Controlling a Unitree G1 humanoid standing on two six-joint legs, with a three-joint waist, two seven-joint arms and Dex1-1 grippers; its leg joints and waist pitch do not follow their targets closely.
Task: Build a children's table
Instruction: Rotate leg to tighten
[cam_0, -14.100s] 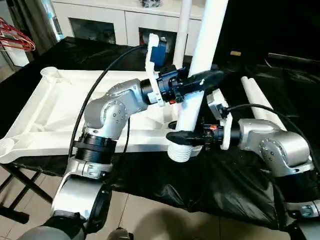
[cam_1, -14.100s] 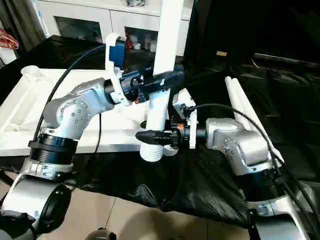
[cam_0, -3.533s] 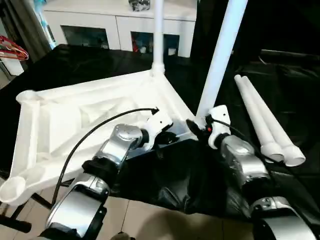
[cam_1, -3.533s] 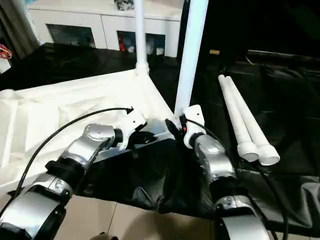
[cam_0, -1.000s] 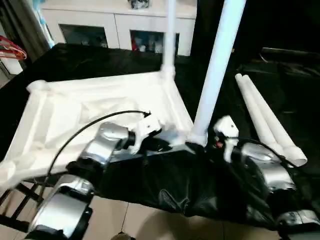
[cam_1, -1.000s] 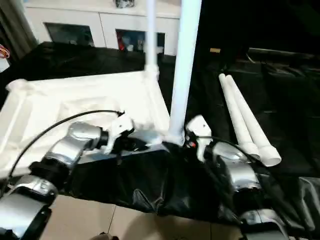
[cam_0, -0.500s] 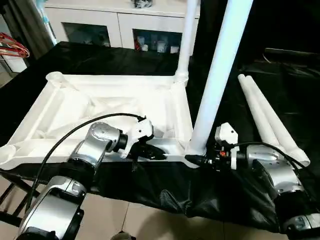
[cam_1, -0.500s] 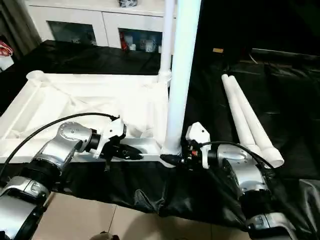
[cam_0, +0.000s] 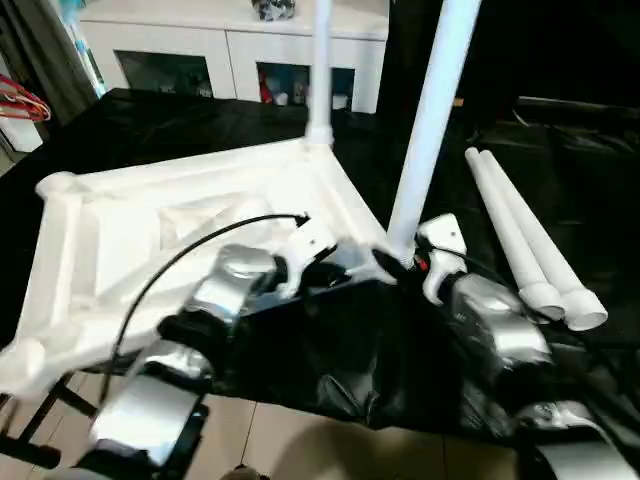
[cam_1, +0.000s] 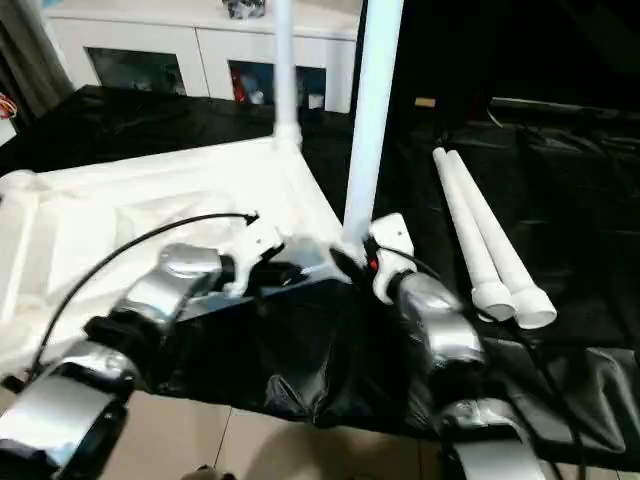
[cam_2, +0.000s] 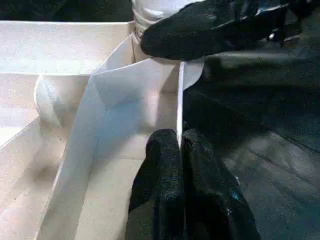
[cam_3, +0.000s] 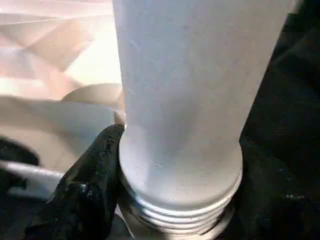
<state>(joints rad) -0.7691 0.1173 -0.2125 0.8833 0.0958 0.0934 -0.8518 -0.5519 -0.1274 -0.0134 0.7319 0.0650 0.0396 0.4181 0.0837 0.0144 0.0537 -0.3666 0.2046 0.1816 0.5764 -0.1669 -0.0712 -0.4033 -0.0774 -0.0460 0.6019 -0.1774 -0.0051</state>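
Black cloth covers the surface (cam_0: 180, 130), where the upturned children's table (cam_0: 150, 230) lies at centre-left. At its near corner, mid-frame, a leg (cam_0: 428, 120) stands upright; the right hand (cam_3: 165, 200) grasps its threaded base at the socket, long axis vertical. The left hand (cam_2: 179, 150), clenched on the rim just beside, steadies it. Two loose legs (cam_0: 525, 240) lie right.

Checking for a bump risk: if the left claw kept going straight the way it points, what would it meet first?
The left claw, pinched shut on the tabletop's rim, points along that rim. First in line is probably the right claw's finger wrapped around the upright leg, though depth is unclear.
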